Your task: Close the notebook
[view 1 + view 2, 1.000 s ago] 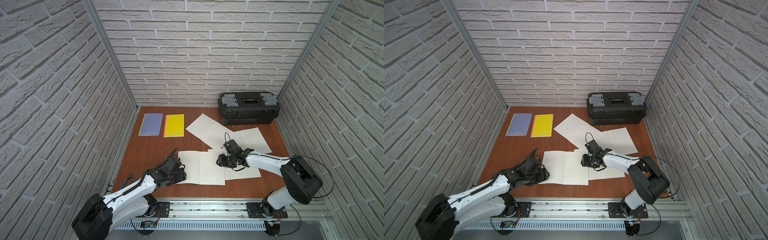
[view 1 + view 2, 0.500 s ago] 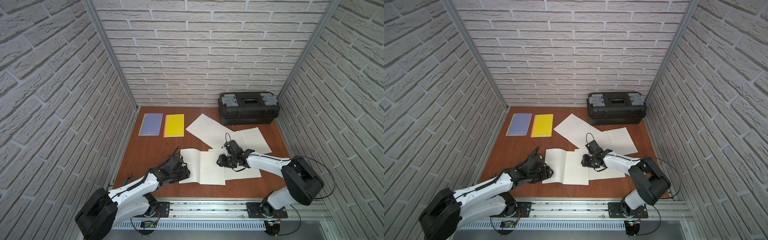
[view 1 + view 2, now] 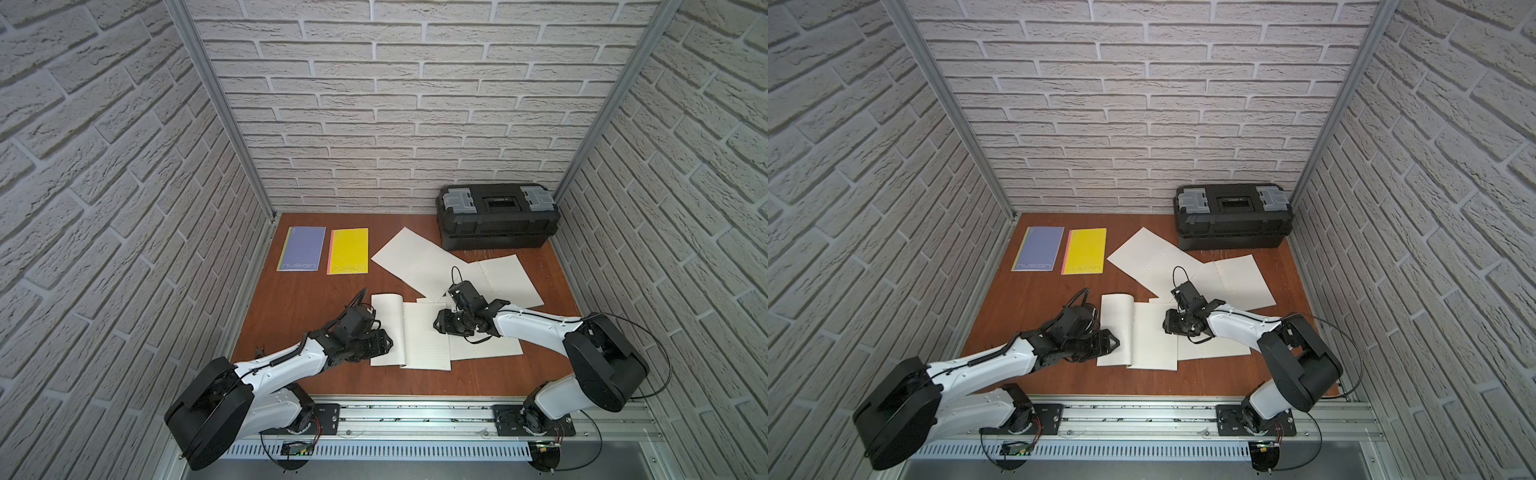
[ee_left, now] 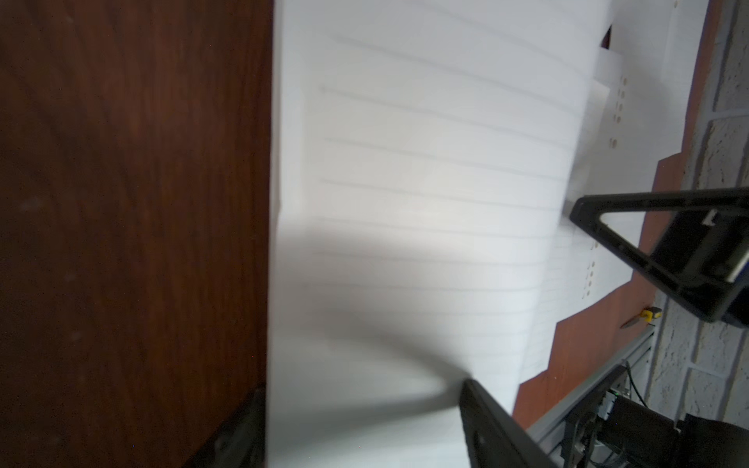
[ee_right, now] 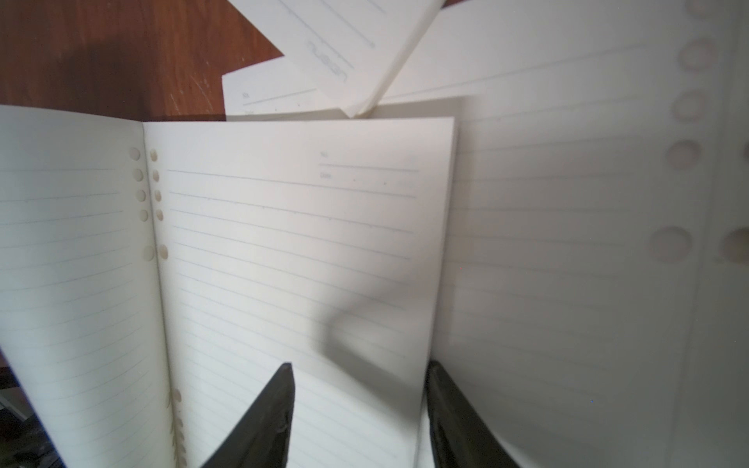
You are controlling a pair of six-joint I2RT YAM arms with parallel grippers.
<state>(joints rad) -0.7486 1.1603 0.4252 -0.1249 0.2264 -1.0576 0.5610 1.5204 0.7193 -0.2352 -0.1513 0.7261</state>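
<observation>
Open notebook with cream lined pages [image 3: 419, 336] lies at near centre of brown wooden surface [image 3: 307, 307]; far corner of left page curls up. Left fingers [image 3: 381, 342] spread wide, low over left page, clamping nothing. Right fingers [image 5: 267, 413] parted, tips down on right page by its outer edge, gripping nothing. Other opened cream pads [image 3: 415, 259] overlap on right and far side. Closed purple notebook [image 3: 301, 248] and closed yellow notebook [image 3: 348, 250] side by side, far left. Black plastic toolbox [image 3: 496, 216] in far right corner.
</observation>
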